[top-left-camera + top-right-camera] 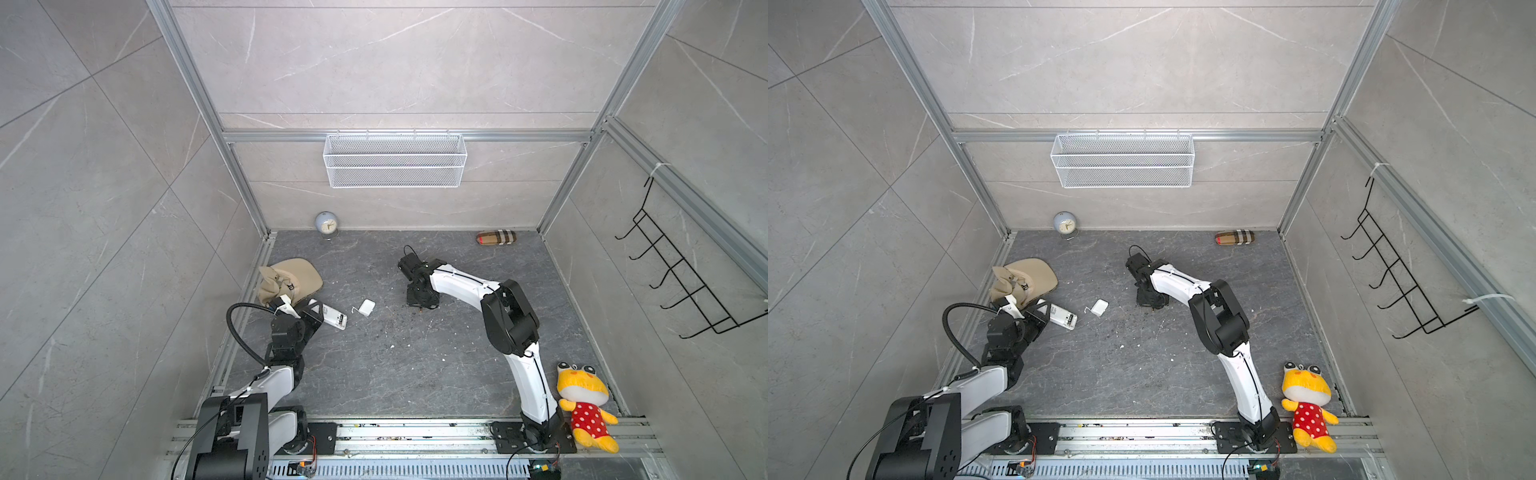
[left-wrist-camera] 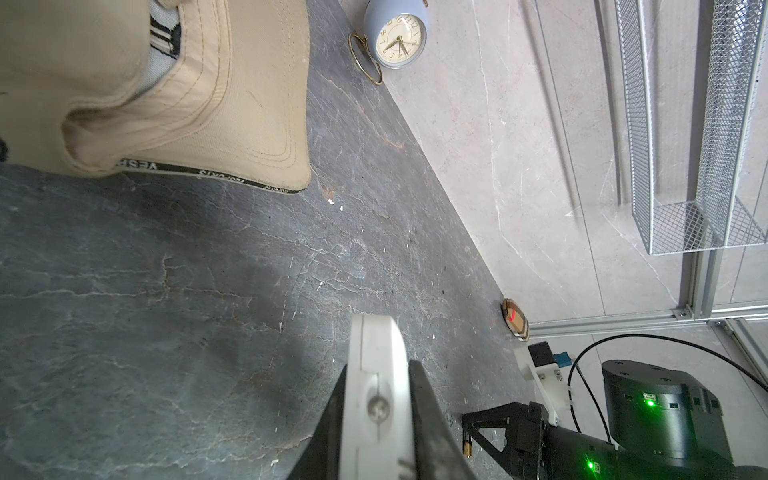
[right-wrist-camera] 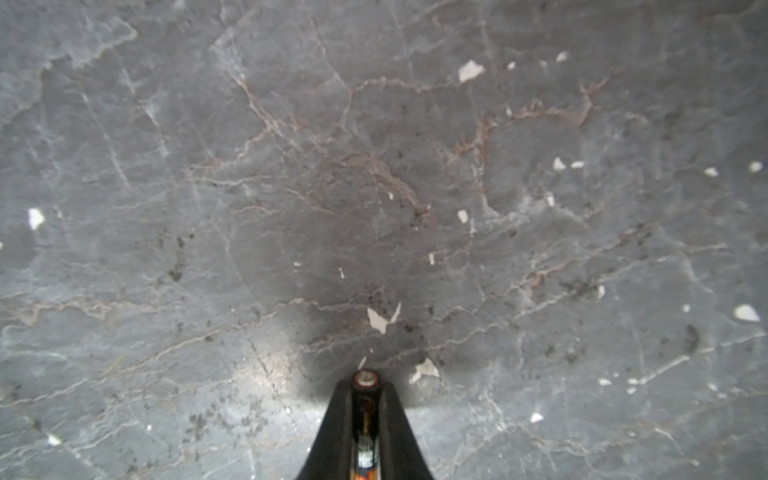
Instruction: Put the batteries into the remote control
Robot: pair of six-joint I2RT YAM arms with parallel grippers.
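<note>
The left pincer (image 2: 379,374) clamps the remote control (image 1: 336,318) steady, apparently so the right pincer (image 3: 365,386), gripping a battery (image 3: 365,424) lengthwise, can seat it.

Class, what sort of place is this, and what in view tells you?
Probably a robot test cell staged as a home: aluminium frame around tile-look panels, left arm and right arm bolted to a rail, props like a clock and plush toy.
</note>
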